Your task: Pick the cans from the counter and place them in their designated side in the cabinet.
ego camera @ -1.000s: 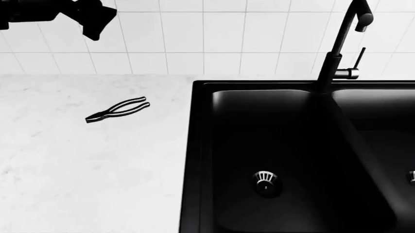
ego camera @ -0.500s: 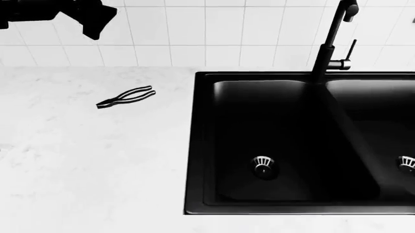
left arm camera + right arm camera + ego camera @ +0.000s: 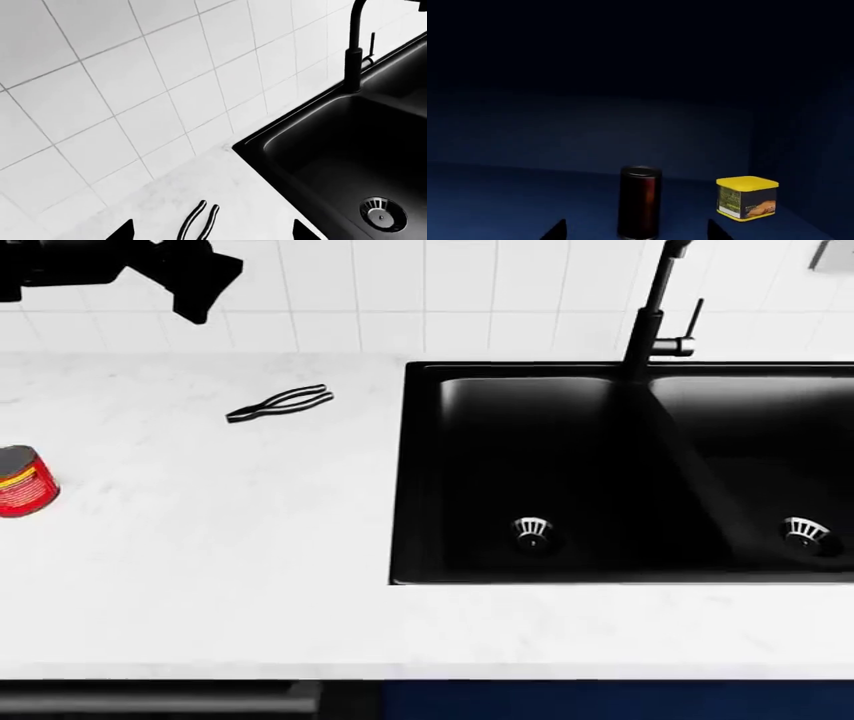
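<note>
Head view: 1 red can (image 3: 24,481) stands far left; reach squarely. Both grippers' fingers spread, empty.

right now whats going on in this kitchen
A two-armed robot is sorting cans into a cabinet. The red can stands on the white counter, left of the black sink, with nothing holding it. The right wrist camera looks into a dark blue cabinet where a tall dark can stands beside a yellow-lidded tin.
</note>
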